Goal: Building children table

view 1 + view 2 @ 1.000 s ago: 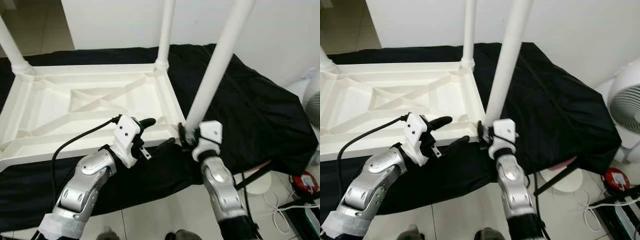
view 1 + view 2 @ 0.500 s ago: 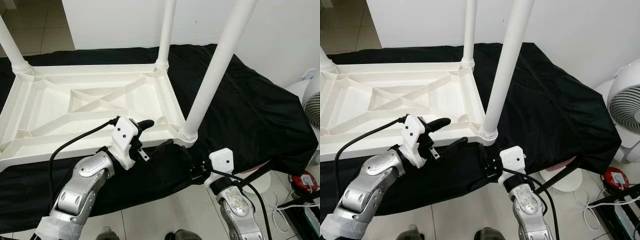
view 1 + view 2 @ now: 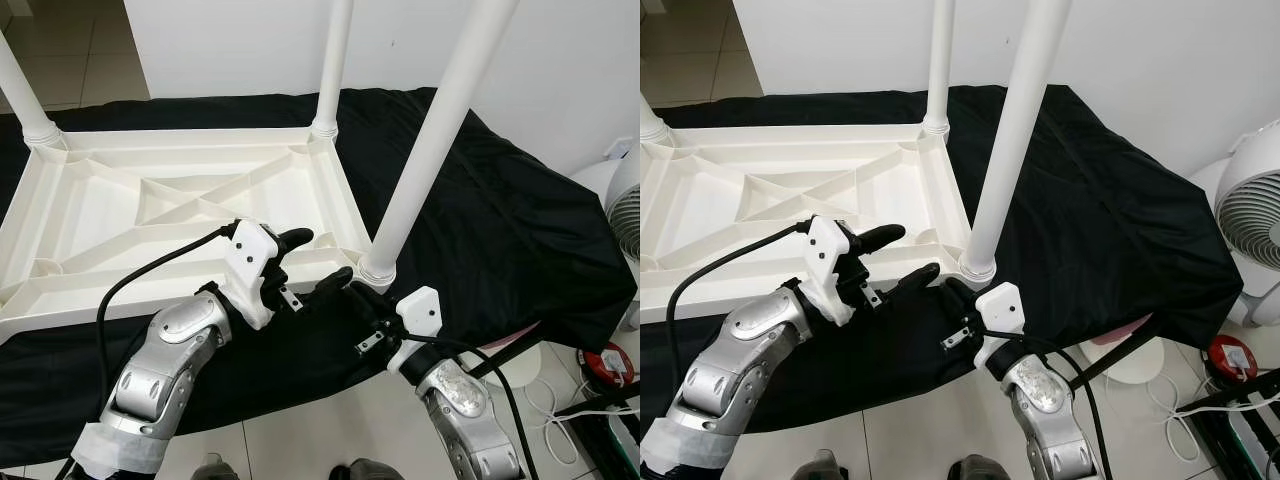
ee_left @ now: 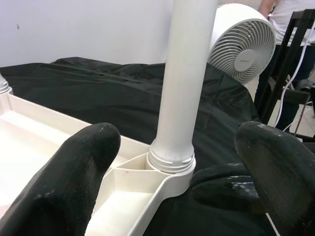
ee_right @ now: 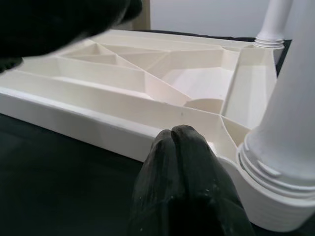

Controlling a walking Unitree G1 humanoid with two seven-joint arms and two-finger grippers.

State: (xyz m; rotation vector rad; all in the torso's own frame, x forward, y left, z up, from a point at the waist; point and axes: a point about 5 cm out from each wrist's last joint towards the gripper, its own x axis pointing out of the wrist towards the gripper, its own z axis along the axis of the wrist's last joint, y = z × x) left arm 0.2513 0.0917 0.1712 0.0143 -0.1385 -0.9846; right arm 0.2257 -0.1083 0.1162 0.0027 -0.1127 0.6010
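The upside-down white plastic children's table [image 3: 180,205] lies on the black cloth-covered desk [image 3: 500,210], with its near tall white round leg [image 3: 430,150] standing in the corner socket. The left claw [image 3: 318,262] hovers at the near rim, fingers spread, holding nothing. The right claw [image 3: 952,291] sits just below that socket, fingers pressed together. The leg looks fully seated, though I can't be sure. A bump from either arm could tilt it loose.

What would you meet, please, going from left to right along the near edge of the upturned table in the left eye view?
Left hand → right hand → near-right leg → black cloth → fan.
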